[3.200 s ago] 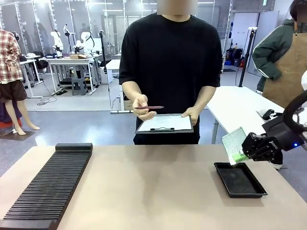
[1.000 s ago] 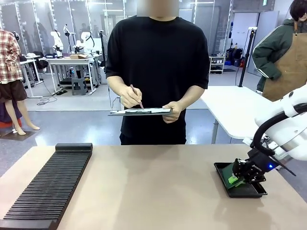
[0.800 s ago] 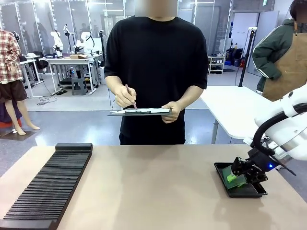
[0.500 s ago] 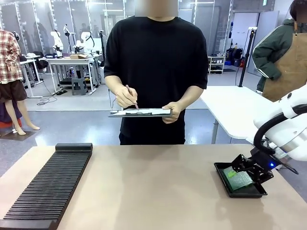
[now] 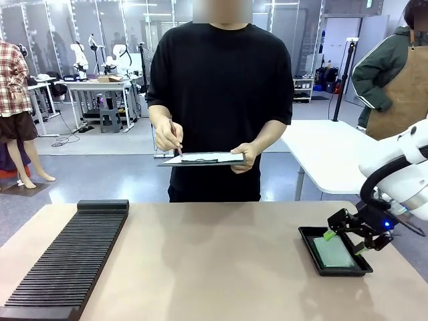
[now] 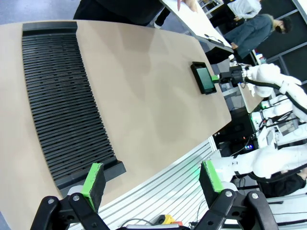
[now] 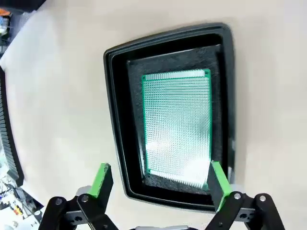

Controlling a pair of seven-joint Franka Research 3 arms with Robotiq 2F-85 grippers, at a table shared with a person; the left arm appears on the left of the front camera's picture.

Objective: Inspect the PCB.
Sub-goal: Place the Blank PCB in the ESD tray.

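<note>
A: Tan tabletop (image 5: 214,261) is seen across the front view, with a ribbed black rack (image 5: 67,257) lying at about eight o'clock and a black tray (image 5: 304,235) at about four o'clock. Where is the PCB (image 7: 176,127) to be found?

B: It is seen lying flat inside the tray, green patterned face up, in the right wrist view. The right gripper (image 7: 158,184) is held just above the tray's near end with its jaws spread apart, and nothing is clamped between the green pads (image 7: 101,179). The board appears to be released.

A: And the left gripper (image 6: 151,179)?

B: Its fingers are also held wide apart and nothing is gripped. It hangs off the table's edge near the rack, well apart from the tray.

A: What could go wrong from this point?

B: One pad is judged to sit close to the board's six o'clock edge in the wrist view. If the wrist were lifted at a tilt, that edge could be caught and the board flipped or dragged out of the recess. The tray itself could be nudged across the smooth table if its rim were clipped.

A: Anything concerning the person?

B: A clipboard (image 5: 204,159) is held at twelve o'clock and a pen (image 5: 175,138) is set to it by the person's hand (image 5: 167,137). That side is well apart from the arms, so no clash is expected unless a reach is made toward the tray while the right arm is withdrawn.
</note>
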